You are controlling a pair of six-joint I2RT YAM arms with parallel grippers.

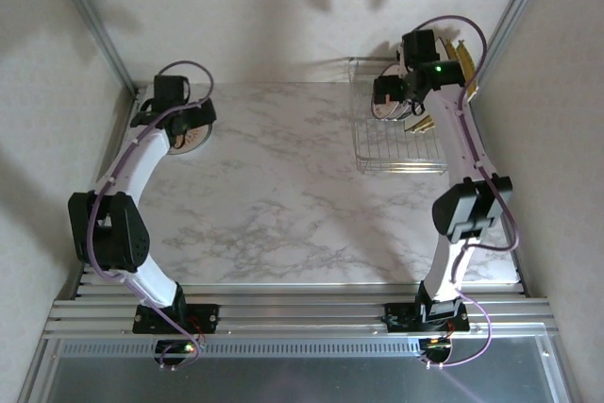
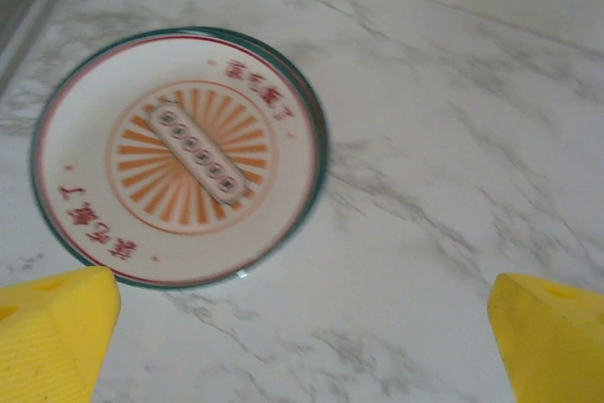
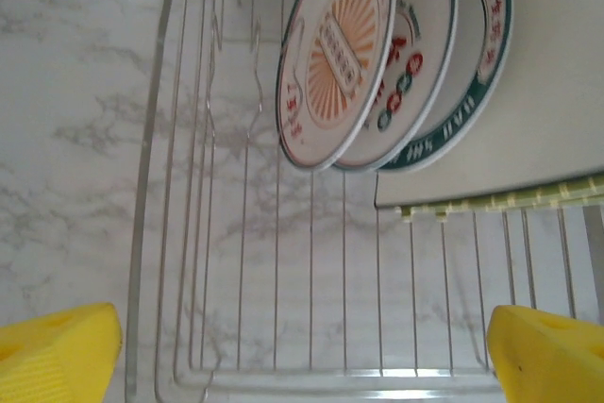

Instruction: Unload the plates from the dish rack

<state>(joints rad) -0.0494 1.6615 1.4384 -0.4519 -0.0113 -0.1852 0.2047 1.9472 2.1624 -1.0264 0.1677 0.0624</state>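
Note:
One round white plate [image 2: 179,153] with an orange sunburst and a dark rim lies flat on the marble table [image 2: 444,167] at the far left. My left gripper [image 2: 302,342] hovers open just beside it and holds nothing; from above, the left gripper [image 1: 179,120] partly covers the plate [image 1: 197,142]. The wire dish rack [image 3: 283,261] stands at the far right. Three round plates [image 3: 335,54] stand upright in it, next to a white square plate [image 3: 557,92] and two yellow grid-patterned ones [image 3: 500,202]. My right gripper [image 3: 302,361] hangs open above the rack's bare part.
The rack [image 1: 401,148] sits close to the right wall, and metal frame posts [image 1: 94,16] rise at both back corners. The marble tabletop [image 1: 283,195] stretches between the two arms. An aluminium rail [image 1: 302,309] runs along the near edge.

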